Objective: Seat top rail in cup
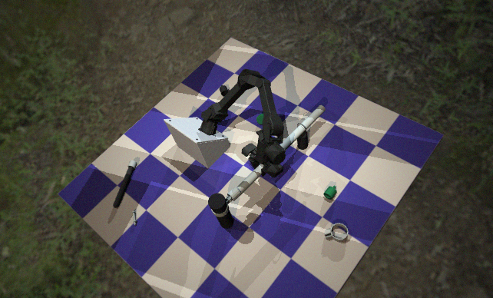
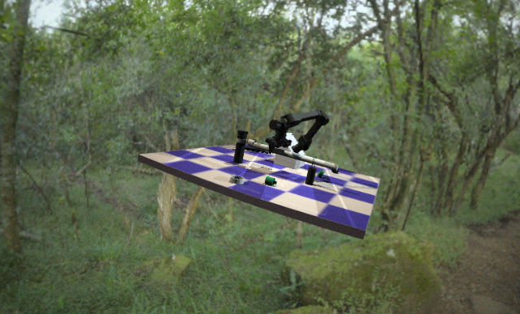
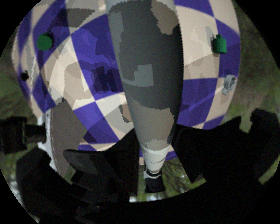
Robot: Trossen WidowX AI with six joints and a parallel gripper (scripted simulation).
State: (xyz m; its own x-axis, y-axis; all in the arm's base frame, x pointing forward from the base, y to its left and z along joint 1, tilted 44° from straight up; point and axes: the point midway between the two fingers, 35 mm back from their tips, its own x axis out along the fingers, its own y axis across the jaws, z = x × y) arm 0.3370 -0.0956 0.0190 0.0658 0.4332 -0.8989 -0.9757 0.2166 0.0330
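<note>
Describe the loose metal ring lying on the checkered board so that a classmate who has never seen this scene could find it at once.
Start at the checkered board and find the big black post standing near its front edge. Look right, past the green cap, toward the board's right edge. The metal ring lies flat there: the only silvery open hoop, apart from everything else.
</note>
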